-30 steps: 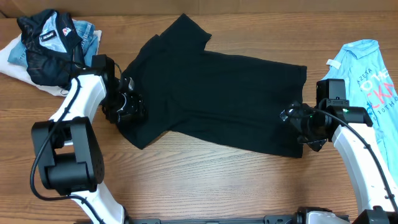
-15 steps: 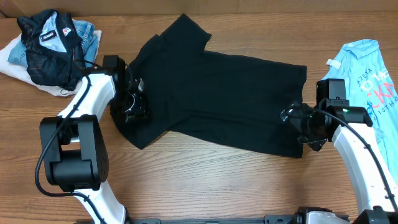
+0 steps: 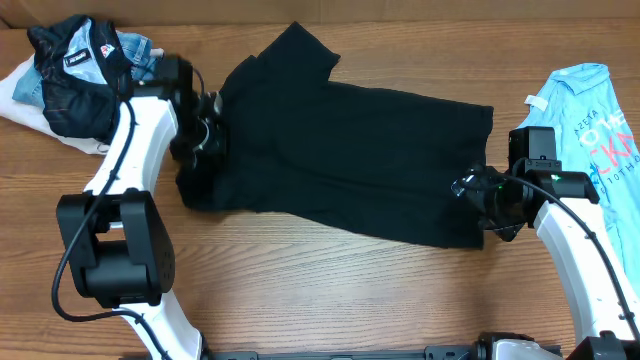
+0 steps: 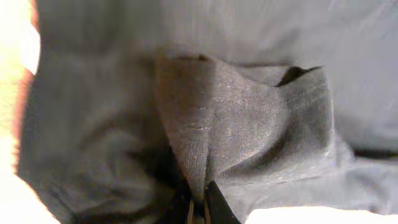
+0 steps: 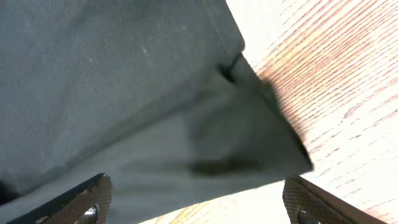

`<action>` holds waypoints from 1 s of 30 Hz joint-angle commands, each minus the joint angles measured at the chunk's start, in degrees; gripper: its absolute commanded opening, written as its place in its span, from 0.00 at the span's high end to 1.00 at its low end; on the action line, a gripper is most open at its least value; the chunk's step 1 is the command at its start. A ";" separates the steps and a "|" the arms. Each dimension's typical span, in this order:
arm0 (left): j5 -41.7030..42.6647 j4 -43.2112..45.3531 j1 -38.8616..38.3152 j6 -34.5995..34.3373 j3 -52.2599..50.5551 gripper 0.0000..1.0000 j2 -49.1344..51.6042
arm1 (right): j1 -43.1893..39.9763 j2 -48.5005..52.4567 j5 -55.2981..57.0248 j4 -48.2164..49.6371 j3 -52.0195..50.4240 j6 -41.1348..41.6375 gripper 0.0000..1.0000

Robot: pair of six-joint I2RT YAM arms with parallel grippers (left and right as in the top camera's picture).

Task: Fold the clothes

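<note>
**Item 1. Left gripper** (image 3: 207,137). Jaws are together, pinching a raised fold of black cloth. In the left wrist view the fingertips (image 4: 200,210) meet at the bottom edge. A stitched hem runs across the ridge of cloth above them.

**Item 2. Right gripper** (image 3: 482,203). Jaws stand wide apart and grip nothing. In the right wrist view both fingers (image 5: 84,200) flank the corner of the hem, which lies flat on the wood.

**Item 3. Black T-shirt** (image 3: 340,160). It is spread across the middle of the table.
- The collar end is to the left and the hem end to the right.
- One sleeve points toward the far edge.
- The near left part is bunched under the left gripper.
- The long near edge runs slanting.
- The right hem edge is roughly straight.
- No print or label shows.

**Item 4. Table** (image 3: 330,295). Wood grain.
- A broad bare band lies along the near side, between the arm bases.
- Bare wood also shows beyond the shirt at the far right.
- A narrow strip of wood shows between the hem and item 6.

**Item 5. Dark jacket** (image 3: 70,85). It sits at the far left corner, heaped on pale cloth (image 3: 20,95), near the shirt's collar end. A white-and-red patch (image 3: 88,52) carries lettering too small to read.

**Item 6. Light blue T-shirt** (image 3: 590,95). It lies at the right edge, beside the right arm. Its pink lettering is cut off by the frame and cannot be read with certainty.
</note>
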 commanded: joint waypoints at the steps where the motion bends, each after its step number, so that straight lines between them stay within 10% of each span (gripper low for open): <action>1: -3.21 1.95 0.00 -0.22 3.72 0.96 0.39 | -0.11 -0.59 -0.31 0.24 1.09 -0.44 0.08; 8: -3.52 6.38 -0.04 0.15 3.67 0.73 0.39 | -0.11 -0.59 -0.33 -0.35 1.07 -0.42 0.08; 11: -3.52 6.84 -0.07 0.52 3.67 0.12 0.39 | -0.11 -0.59 -0.33 -0.61 1.07 -0.42 0.08; 14: -5.25 6.43 0.04 1.07 3.69 0.03 0.39 | -0.11 -0.59 -0.35 -1.05 1.07 -0.42 0.08; 18: -5.64 1.09 0.09 0.20 4.20 0.07 0.39 | -0.11 -0.59 -0.55 -2.23 1.07 -0.42 0.17; 23: -5.64 -6.60 0.09 -0.57 3.74 0.28 0.39 | -0.04 -0.57 -2.99 -4.09 0.42 -0.46 0.54; 30: -0.22 -9.40 -0.11 -0.87 1.75 0.91 0.39 | 0.00 1.64 -3.61 0.37 -3.98 -0.44 0.89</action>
